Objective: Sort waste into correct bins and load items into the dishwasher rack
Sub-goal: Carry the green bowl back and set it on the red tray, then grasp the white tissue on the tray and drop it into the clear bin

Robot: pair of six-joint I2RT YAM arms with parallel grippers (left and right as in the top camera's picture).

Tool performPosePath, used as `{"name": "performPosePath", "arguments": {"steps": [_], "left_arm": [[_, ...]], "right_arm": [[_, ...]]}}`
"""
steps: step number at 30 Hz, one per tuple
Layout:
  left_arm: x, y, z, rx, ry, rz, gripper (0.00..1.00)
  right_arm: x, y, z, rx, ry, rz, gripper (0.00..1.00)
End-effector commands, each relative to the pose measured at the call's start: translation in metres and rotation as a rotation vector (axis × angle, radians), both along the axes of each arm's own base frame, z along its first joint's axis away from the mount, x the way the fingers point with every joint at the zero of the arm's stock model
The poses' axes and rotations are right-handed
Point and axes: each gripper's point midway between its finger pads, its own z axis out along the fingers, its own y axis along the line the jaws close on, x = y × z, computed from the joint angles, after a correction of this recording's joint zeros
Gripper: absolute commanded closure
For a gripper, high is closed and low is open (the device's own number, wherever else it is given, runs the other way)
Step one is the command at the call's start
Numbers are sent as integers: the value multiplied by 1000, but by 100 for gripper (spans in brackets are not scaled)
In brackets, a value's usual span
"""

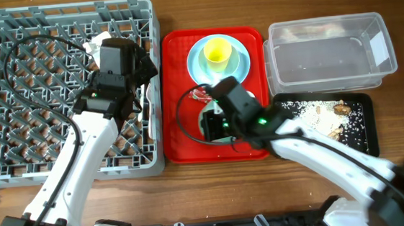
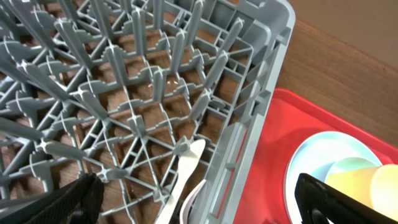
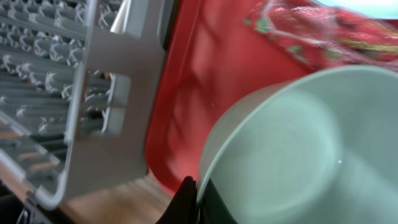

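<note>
My right gripper is shut on the rim of a pale mint bowl over the front of the red tray. The red-and-white wrapper lies just behind the bowl. The pale blue plate carries the yellow cup at the tray's back. My left gripper is open above the right edge of the grey rack. White cutlery lies in the rack below it. Food scraps lie in the black tray.
The clear tub stands at the back right, behind the black tray. A white thing lies in the rack beside the left arm; I cannot tell what it is. Bare wooden table runs along the front edge.
</note>
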Motion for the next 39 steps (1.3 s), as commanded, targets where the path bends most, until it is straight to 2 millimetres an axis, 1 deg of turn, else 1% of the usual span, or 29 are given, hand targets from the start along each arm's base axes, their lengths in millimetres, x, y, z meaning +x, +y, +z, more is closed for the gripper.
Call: {"name": "performPosePath", "arguments": {"steps": [1, 2, 4, 5, 6, 8, 9, 12, 13, 15, 16, 17, 19, 20, 22, 24, 26, 27, 28, 33, 39], "left_arm": [[0, 1, -1, -14, -3, 11, 0], [0, 1, 0, -14, -5, 11, 0], [0, 1, 0, -14, -5, 11, 0], [0, 1, 0, -14, -5, 11, 0], [0, 1, 0, -14, -5, 11, 0], [0, 1, 0, -14, -5, 11, 0], [0, 1, 0, -14, -5, 11, 0], [0, 1, 0, -14, -5, 11, 0], [0, 1, 0, -14, -5, 11, 0], [0, 1, 0, -14, -5, 11, 0], [0, 1, 0, -14, -5, 11, 0], [0, 1, 0, -14, -5, 11, 0], [0, 1, 0, -14, -5, 11, 0], [0, 1, 0, -14, -5, 11, 0], [0, 1, 0, -14, -5, 11, 0], [0, 1, 0, -14, -5, 11, 0], [0, 1, 0, -14, -5, 11, 0], [0, 1, -1, -14, -4, 11, 0], [0, 1, -1, -14, -4, 11, 0], [0, 1, -1, -14, -4, 11, 0], [0, 1, -1, -14, -4, 11, 0]], "right_arm": [[-10, 24, -22, 69, 101, 79, 96], [-10, 26, -30, 64, 115, 83, 96], [-10, 25, -34, 56, 124, 84, 92], [-10, 25, -34, 56, 124, 84, 84], [-11, 26, -34, 58, 126, 87, 79], [-16, 30, -31, 83, 142, 116, 73], [-19, 33, -24, 98, 134, 157, 65], [-19, 34, 8, 91, 103, 204, 59], [-15, 28, 25, 53, 63, 209, 57], [-1, 4, 51, -83, -18, 149, 57], [10, -14, 66, -171, -82, 98, 57], [21, -35, 79, -265, -143, 25, 54], [34, -68, 93, -389, -221, -84, 47], [39, -92, 93, -467, -225, -184, 46], [39, -117, 82, -541, -176, -287, 43], [42, -123, 65, -557, -131, -299, 43], [49, -130, 40, -590, -98, -308, 43], [53, -131, 26, -593, -81, -312, 43], [58, -127, 14, -582, -67, -310, 43], [75, -118, -11, -608, -85, -244, 42], [78, -134, -47, -688, -4, -256, 43]]}}
